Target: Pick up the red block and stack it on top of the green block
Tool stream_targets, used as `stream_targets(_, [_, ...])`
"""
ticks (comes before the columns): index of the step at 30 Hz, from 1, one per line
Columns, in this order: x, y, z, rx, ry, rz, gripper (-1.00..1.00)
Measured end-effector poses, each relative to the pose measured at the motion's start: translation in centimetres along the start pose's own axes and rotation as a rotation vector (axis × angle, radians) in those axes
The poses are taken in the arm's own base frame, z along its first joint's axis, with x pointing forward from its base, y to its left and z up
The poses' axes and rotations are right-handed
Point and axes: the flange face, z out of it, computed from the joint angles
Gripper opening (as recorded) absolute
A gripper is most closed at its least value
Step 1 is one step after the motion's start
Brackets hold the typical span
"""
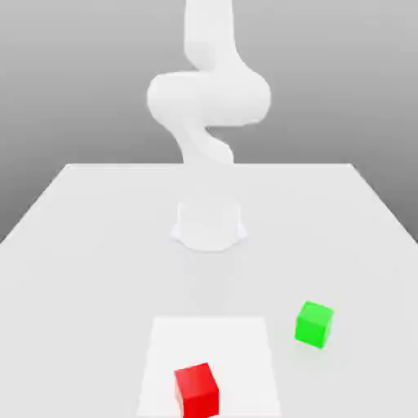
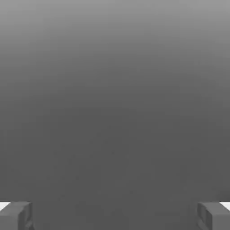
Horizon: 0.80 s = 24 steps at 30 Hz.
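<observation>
Gripper point(image 2: 115, 216): wide open, empty | red block point(image 1: 197, 392): on white patch point(image 1: 210, 347) (seemingly flat), green block point(image 1: 314, 325) apart

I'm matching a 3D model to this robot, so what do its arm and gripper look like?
The arm is plain white, with smooth, rounded segments and a flared base. The gripper has two blocky, dark grey fingers with small white patches beside them.
</observation>
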Motion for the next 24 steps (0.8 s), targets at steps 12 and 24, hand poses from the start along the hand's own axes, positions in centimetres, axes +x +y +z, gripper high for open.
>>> stream_targets(12, [-3.6,4.8,23.0,-0.189,-0.296,-0.128,0.00])
stream_targets(24, [-13.5,16.0,39.8,-0.408,-0.551,-0.270,0.00])
